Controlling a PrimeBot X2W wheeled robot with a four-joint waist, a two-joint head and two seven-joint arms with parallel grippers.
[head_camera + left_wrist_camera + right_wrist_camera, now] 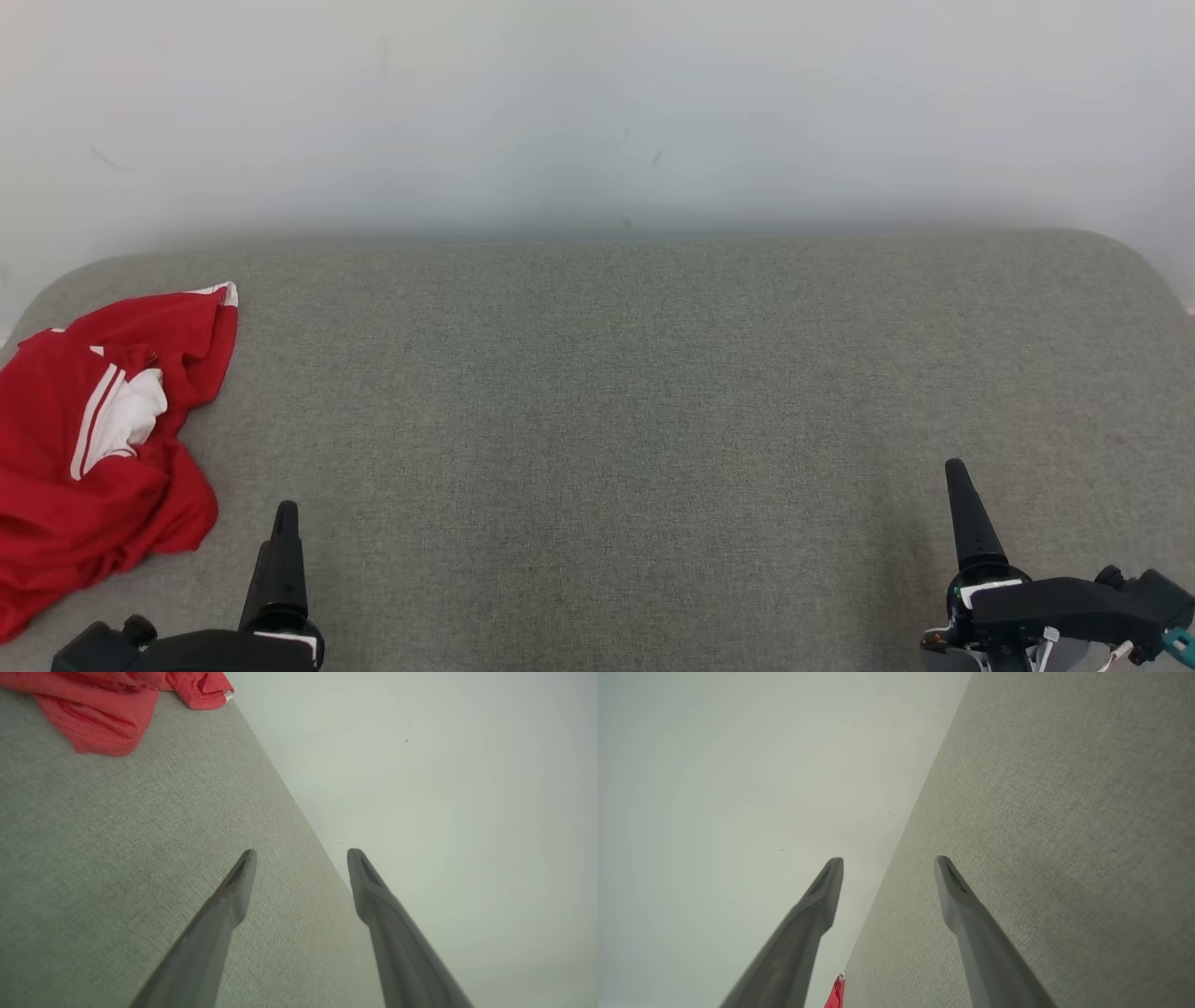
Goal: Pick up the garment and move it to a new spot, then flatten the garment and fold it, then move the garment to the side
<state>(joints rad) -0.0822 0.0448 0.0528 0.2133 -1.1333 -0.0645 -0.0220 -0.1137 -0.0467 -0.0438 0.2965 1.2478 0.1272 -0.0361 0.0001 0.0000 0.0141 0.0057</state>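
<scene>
Both arms are sitting low, fingers pointing forward. Left gripper point(301, 854) and right gripper point(888, 861) are standing spread, empty. Red garment point(84, 467) is lying crumpled on the grey surface point(597, 420), left of the left gripper.

Bare room: grey cloth surface point(597, 373), white wall point(597, 112)

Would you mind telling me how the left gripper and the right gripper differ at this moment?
The left gripper sits close beside the crumpled red garment; the right gripper is far from it, across the grey surface. In the head view the right gripper's fingers reach further up than the left gripper's. Both are open, empty and not touching the garment.
</scene>
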